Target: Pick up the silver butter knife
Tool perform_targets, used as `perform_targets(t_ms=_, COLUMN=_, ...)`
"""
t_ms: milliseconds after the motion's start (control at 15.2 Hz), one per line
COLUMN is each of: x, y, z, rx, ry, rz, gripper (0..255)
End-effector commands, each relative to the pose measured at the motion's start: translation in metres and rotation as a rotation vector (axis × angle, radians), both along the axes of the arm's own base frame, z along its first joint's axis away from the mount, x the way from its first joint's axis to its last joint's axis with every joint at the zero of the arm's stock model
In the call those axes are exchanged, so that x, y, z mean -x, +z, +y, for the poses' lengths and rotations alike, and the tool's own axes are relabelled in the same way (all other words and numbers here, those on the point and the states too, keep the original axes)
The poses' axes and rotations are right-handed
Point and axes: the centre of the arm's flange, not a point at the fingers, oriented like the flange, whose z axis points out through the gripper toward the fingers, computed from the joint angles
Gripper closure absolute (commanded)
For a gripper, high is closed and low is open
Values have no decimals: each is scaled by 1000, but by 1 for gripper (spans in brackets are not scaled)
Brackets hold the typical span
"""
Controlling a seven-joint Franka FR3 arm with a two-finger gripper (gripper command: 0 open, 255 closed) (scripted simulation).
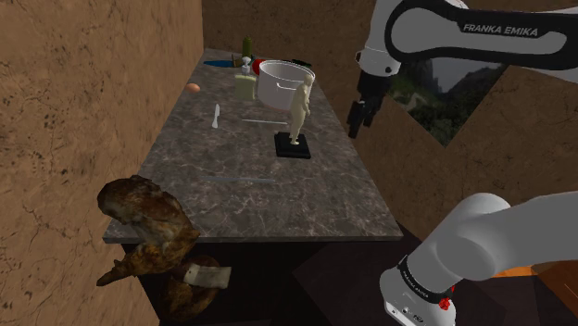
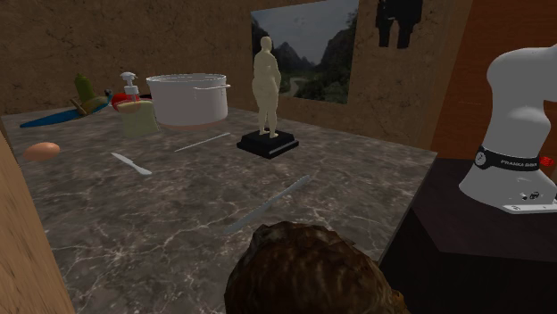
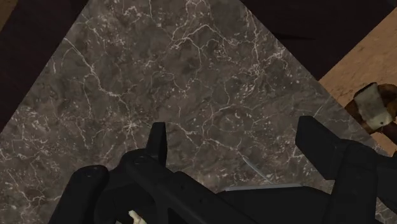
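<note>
A dark marbled surface carries a pale figurine, upright on a black base about midway along. Farther off, just behind it, stands a large white pot, with a greenish pump bottle just beside it on the second exterior view's left. An egg lies near the surface's edge on the shoulder view's left. A brown, lumpy object sits at the near corner. A mountain landscape picture hangs on the far wall.

White arm, dark joints, black "FRANKA EMIKA" lettering; dark base band, red marks; all-black tool.
</note>
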Motion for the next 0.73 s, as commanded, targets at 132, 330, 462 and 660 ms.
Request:
perform_targets(t_ms=132, x=-39, y=-33, z=16, rx=1, ry=105, rz=3, gripper=0)
perform_targets(t_ms=330, x=-66, y=-57, z=31, rx=2, ry=181, rz=7, gripper=0)
perform_targets(t_ms=462, x=-84, y=-74, z=41, rx=3, ry=233, rz=9, gripper=0)
perform_targets(t_ms=660, x=-110, y=-98, z=59, rx=4, ry=310, rz=13, gripper=0)
